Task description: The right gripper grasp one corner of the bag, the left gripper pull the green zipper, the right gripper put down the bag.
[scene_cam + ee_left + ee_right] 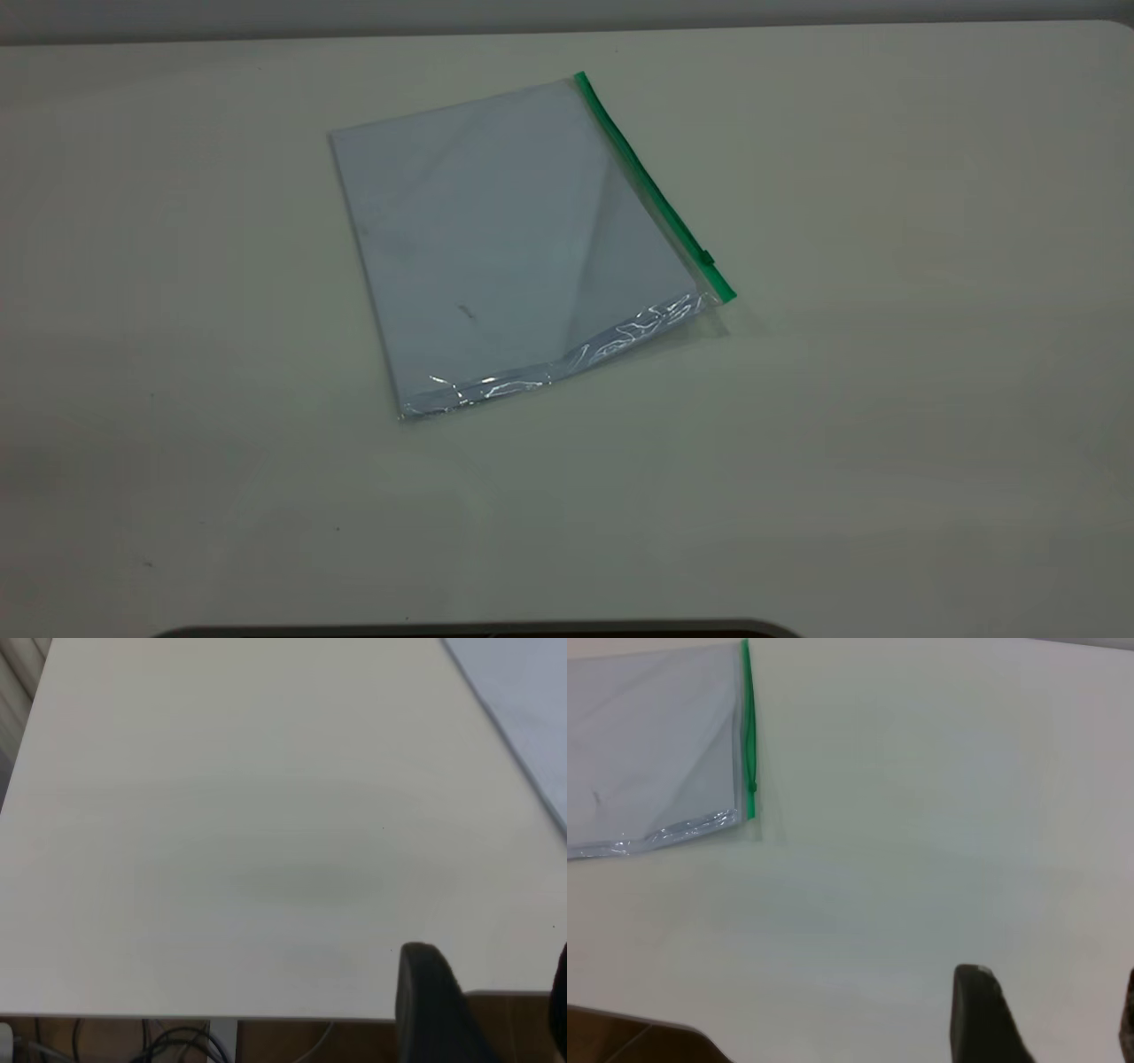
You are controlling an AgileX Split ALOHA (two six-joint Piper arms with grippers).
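Both end effectors [483, 1010] [1045, 1019] mostly cropped, off bag [514, 239].

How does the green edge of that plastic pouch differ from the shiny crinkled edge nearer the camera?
The green zipper is an opaque bright green strip, while the crinkled edge is clear plastic catching white glints. The green zipper looks straight and smooth and carries a small slider tab; the crinkled edge is wrinkled and bare. Both belong to the bag, lie flat on the table, and meet at one corner.
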